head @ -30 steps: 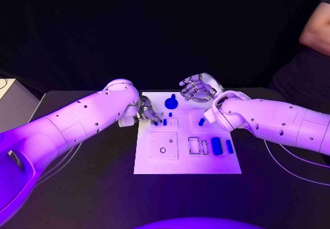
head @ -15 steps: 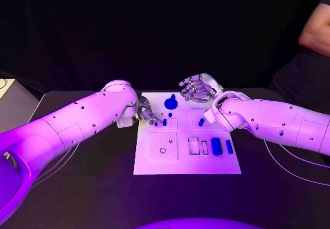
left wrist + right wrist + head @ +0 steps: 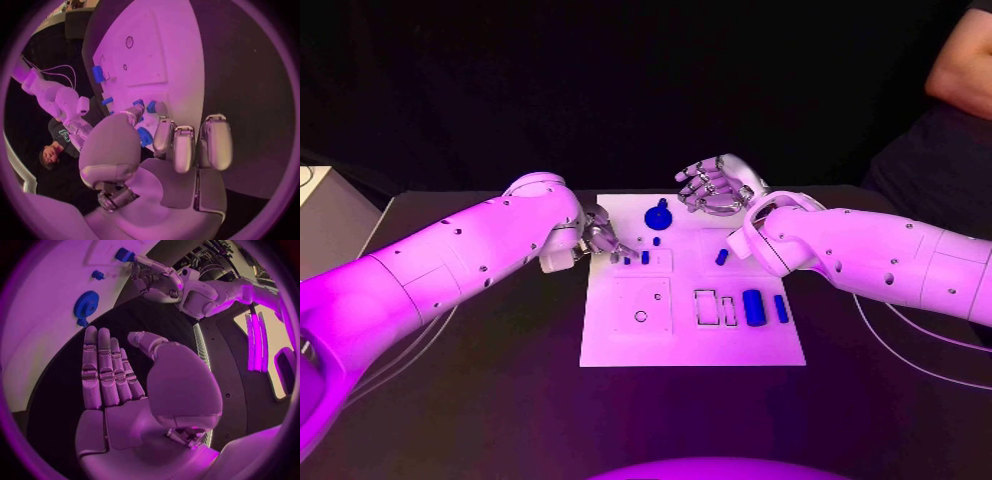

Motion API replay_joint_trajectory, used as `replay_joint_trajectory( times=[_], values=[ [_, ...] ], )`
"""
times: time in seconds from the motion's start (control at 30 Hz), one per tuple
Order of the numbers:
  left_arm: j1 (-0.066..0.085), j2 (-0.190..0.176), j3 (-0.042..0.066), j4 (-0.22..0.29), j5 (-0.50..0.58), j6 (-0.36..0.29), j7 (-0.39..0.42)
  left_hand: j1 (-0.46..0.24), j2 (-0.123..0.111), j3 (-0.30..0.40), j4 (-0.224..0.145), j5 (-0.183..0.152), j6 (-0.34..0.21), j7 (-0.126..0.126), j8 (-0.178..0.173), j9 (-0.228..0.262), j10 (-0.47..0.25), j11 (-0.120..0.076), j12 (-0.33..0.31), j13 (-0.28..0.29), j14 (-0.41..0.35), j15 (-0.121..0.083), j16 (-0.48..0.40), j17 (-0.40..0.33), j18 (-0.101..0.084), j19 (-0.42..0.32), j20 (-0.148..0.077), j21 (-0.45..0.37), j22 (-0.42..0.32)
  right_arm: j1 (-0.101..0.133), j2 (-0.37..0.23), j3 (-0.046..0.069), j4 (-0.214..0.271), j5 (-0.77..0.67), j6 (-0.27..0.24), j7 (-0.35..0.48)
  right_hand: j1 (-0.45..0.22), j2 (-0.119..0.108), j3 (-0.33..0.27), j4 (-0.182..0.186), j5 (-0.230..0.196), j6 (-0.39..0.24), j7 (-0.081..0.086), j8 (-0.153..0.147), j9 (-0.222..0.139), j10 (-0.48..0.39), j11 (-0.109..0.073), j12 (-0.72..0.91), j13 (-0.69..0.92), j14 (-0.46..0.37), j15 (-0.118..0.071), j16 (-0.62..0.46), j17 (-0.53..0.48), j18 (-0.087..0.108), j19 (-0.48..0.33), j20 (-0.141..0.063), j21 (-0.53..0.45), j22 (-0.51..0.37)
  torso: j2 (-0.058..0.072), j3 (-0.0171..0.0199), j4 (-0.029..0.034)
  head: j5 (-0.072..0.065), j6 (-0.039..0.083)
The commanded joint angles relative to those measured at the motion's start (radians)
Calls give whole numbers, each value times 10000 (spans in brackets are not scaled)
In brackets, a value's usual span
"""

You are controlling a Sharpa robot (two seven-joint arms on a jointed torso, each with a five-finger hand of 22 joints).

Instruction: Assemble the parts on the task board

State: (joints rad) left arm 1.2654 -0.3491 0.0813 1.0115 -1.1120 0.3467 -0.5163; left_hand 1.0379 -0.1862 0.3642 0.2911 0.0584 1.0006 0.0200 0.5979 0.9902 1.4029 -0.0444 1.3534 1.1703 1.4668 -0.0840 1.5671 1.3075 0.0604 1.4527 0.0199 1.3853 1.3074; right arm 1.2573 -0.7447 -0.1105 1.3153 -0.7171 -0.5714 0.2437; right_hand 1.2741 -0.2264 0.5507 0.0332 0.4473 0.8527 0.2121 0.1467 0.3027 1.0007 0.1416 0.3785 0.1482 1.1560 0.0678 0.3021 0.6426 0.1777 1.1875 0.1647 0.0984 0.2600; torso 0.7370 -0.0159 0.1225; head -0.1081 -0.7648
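The left hand (image 3: pixel 600 238) sits at the far left edge of the task board (image 3: pixel 689 340), fingers bent down over the small blue pegs (image 3: pixel 645 257) standing in a square block there. In the left wrist view its fingers (image 3: pixel 175 147) curl toward the thumb with a blue part (image 3: pixel 145 136) showing just between them, but whether that part is pinched or merely behind the fingertips cannot be told; the palm hides the contact.

The right hand (image 3: pixel 711 187) hovers past the board's far edge, empty, fingers (image 3: pixel 103 370) straight and held side by side, thumb apart. Just beside it on the board lies the blue gear (image 3: pixel 659 214).

A short blue piece (image 3: pixel 723 256) lies near the right forearm, which covers the board's far right corner. Toward the near side, a blue block (image 3: pixel 754 306) and a slimmer blue bar (image 3: pixel 782 307) sit beside two outlined slots (image 3: pixel 717 306). A square plate with a small ring (image 3: pixel 642 315) lies to their left.
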Motion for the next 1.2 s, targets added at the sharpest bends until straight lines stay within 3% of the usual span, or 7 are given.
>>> replay_joint_trajectory(
  times=[0.03,0.5,0.63,0.73,0.9,1.03,1.2],
  values=[
    [-10,-49,52,101,682,-715,198,-54,3,-99,0,-51,-29,33,27,19,-79,28,-68,-19,1040,-58,37,2633,-27,-43,21,-82,882,-1,3,5,9,-42,79,129,11,88,9,-66,46,-18,106,57,-12,78,26,21,-11,72,30,-28,-5,14,81,4,-20,-16,1,-2,0,3,12],
    [-145,-628,561,518,2493,-1722,1360,476,358,-1334,6,-50,-1201,545,-488,78,-1839,495,-1309,-2038,574,315,-552,1630,389,-1172,349,-1754,-492,-13,-39,5,23,-39,72,138,9,100,9,-75,48,-24,107,55,-18,81,26,27,-34,80,30,-42,-3,14,85,3,-16,-29,-5,7,0,-37,77],
    [-197,-800,590,712,2243,-2232,1861,1415,703,-1351,-24,-22,-1656,797,-696,-81,-3141,733,-2139,-3433,1,531,-1160,679,650,-1926,499,-2929,-1430,-16,-62,5,29,-39,62,144,9,100,9,-75,48,-24,107,55,-18,81,26,27,-34,80,30,-42,-3,14,85,3,-16,-29,2,2,-2,-65,99],
    [-269,-888,598,870,1917,-2934,2889,3217,1030,-275,-457,-37,-2000,968,-1096,-563,-4698,853,-3263,-4902,-1019,637,-2218,-801,1053,-3175,596,-4920,-3003,-18,-97,5,36,-36,45,151,24,109,17,-87,51,-24,106,56,-19,84,23,30,-41,82,26,-46,-2,17,88,0,-13,-32,-3,2,7,-104,125],
    [-541,-873,600,1074,691,-4453,5268,4558,163,2657,-1606,-24,-2000,1372,-2033,-2113,-5761,1233,-4908,-6345,-3965,991,-4996,-4249,1202,-4353,863,-6500,-4058,-19,-133,5,-13,-2,-9,204,115,167,63,-159,53,42,89,93,-12,97,7,39,-72,96,8,-65,-2,20,103,-22,6,-38,-2,-7,-2,-161,220],
    [-707,-780,553,1102,-521,-5285,6391,4388,49,3137,-2376,-13,-1945,1499,-2372,-2866,-5602,1360,-5528,-7214,-4298,1088,-5268,-4905,1219,-4619,921,-6127,-3653,-19,-145,5,-89,35,-100,247,144,186,79,-188,52,80,75,114,-8,100,-1,40,-88,100,0,-76,-3,19,105,-31,14,-39,12,0,-23,-160,283],
    [-789,-555,243,866,-2156,-5892,7031,3918,-61,3205,-2664,-5,-1728,1514,-2481,-3398,-5979,1524,-6470,-8086,-4349,1188,-5082,-5118,1223,-4763,1035,-5833,-3371,-19,-164,5,-165,137,-215,293,152,183,111,-243,53,151,48,152,-11,-43,11,-62,-191,-12,25,-191,-38,-5,22,-30,-11,-68,11,17,-21,-176,378]
  ],
)
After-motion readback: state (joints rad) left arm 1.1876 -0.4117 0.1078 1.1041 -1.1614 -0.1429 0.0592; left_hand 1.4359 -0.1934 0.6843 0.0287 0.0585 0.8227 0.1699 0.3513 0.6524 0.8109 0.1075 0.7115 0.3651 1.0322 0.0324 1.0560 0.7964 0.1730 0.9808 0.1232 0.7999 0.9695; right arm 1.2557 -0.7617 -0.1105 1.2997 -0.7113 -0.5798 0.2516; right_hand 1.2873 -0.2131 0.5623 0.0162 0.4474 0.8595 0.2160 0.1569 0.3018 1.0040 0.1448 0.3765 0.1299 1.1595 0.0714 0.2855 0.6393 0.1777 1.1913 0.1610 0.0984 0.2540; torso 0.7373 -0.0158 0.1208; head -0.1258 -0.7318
